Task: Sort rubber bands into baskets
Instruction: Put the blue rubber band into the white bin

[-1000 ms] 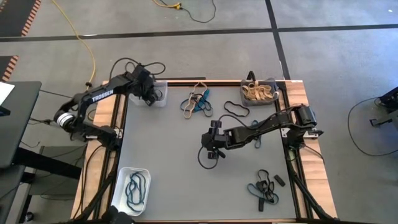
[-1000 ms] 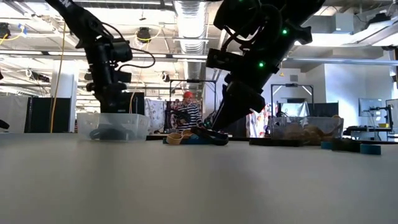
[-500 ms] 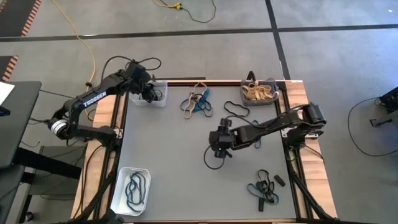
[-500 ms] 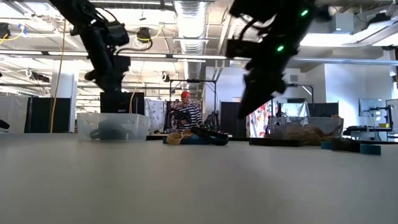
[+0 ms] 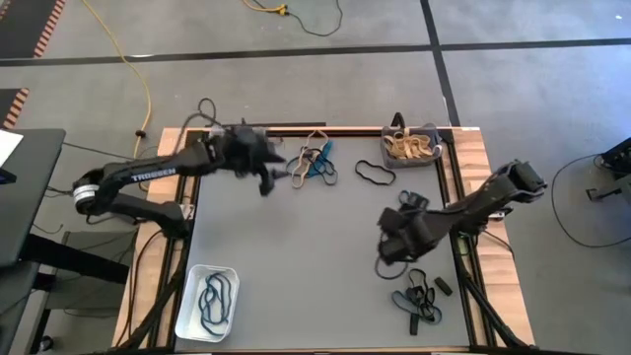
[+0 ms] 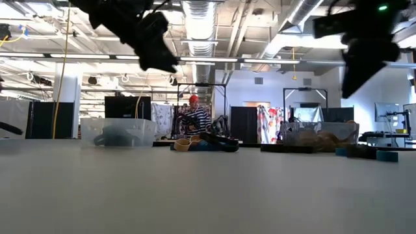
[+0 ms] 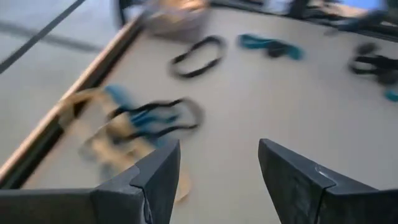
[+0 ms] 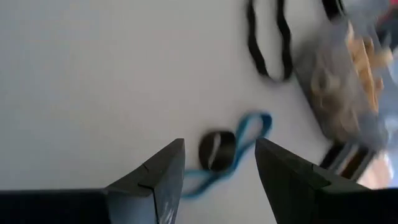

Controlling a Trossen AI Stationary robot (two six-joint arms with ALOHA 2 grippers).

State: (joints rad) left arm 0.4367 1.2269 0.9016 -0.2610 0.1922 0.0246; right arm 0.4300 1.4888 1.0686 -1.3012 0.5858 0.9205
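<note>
— From above, what was on the tabletop?

— Three baskets: a white one holding bands, a far one with tan bands, a clear one hidden by the left end effector. Loose rubber bands lay beside it.

— And the wrist views?

— Both end effectors stood open, empty. The right end effector hung over a blue band; one black loop lay near the tan-filled basket.

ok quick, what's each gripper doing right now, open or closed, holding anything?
Left gripper: open, empty, near the mixed rubber band pile.
Right gripper: open, empty, above a teal band.
</note>
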